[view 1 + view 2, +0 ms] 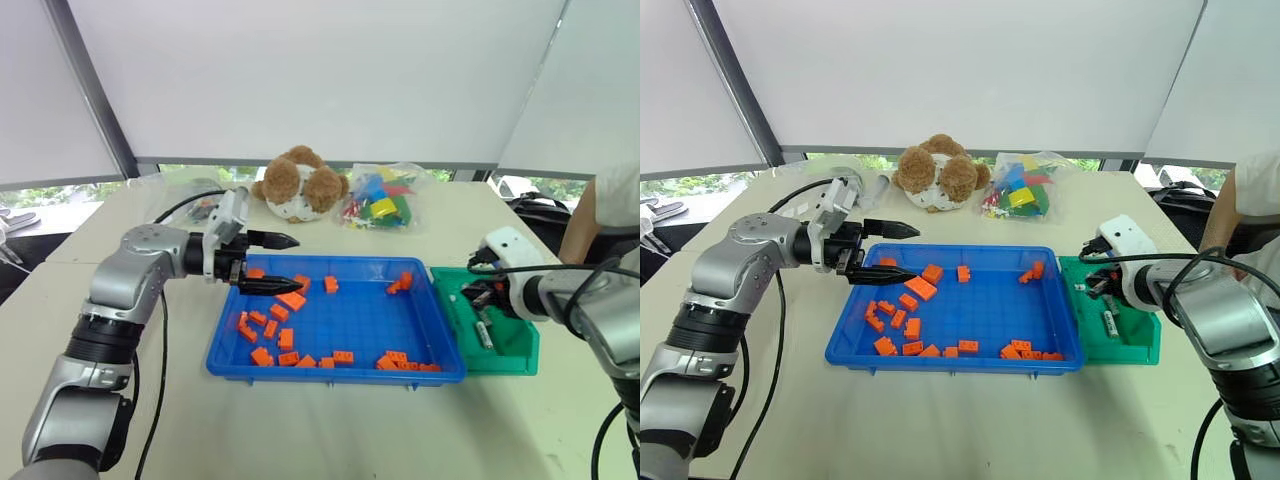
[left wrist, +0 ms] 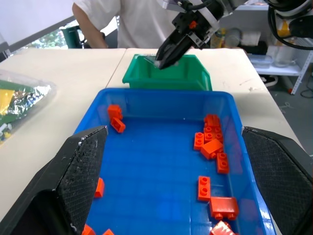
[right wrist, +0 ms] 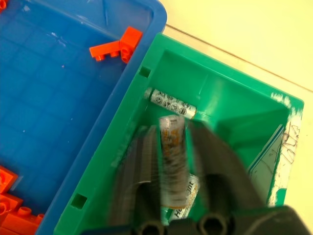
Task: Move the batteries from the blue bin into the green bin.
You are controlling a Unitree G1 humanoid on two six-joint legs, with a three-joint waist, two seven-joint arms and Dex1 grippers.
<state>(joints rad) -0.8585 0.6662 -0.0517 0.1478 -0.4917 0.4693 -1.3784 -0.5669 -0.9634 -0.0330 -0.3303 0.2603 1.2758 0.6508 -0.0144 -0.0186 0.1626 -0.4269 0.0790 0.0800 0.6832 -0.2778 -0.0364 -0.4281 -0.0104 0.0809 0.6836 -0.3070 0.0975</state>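
The blue bin (image 1: 335,375) sits mid-table with several orange bricks in it. Against its right side stands the green bin (image 1: 500,365), where a battery (image 3: 172,103) lies on the floor and another (image 3: 188,193) lies under my fingers. My right gripper (image 3: 173,127) hangs over the green bin, its blurred fingers a little apart. A third battery (image 3: 171,152) stands between them, and I cannot tell whether they touch it. My left gripper (image 1: 290,262) hovers open and empty over the blue bin's far left corner.
A teddy bear (image 1: 300,185) and a clear bag of coloured bricks (image 1: 380,205) lie behind the blue bin. A person in a white shirt (image 1: 610,215) stands at the table's right edge, close to my right arm. A black cable runs along my left arm.
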